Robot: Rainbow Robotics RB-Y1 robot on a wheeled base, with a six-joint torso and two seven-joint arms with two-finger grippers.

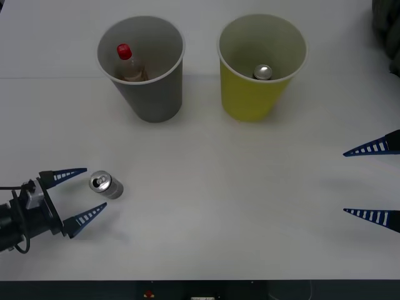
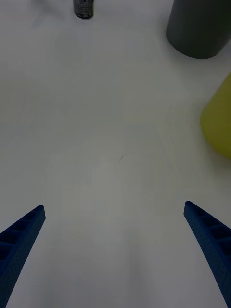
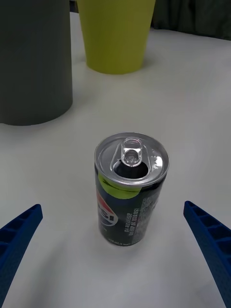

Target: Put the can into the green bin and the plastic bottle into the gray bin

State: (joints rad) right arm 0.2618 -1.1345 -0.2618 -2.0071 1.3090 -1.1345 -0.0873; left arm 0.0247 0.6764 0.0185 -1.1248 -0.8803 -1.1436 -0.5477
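Note:
The gray bin stands at the back left with the plastic bottle, red cap up, inside it. To its right, the green bin holds one silver-topped can. A second can stands upright on the table at the front left; its side carries a dark label. My left gripper is open, its fingertips on either side of this can without touching it. My right gripper hangs open at the right edge over bare table, nothing between its fingers.
The white table runs from the bins to the dark front edge. From the right wrist, the gray bin, the green bin and the standing can lie across open tabletop. A dark object sits at the back right corner.

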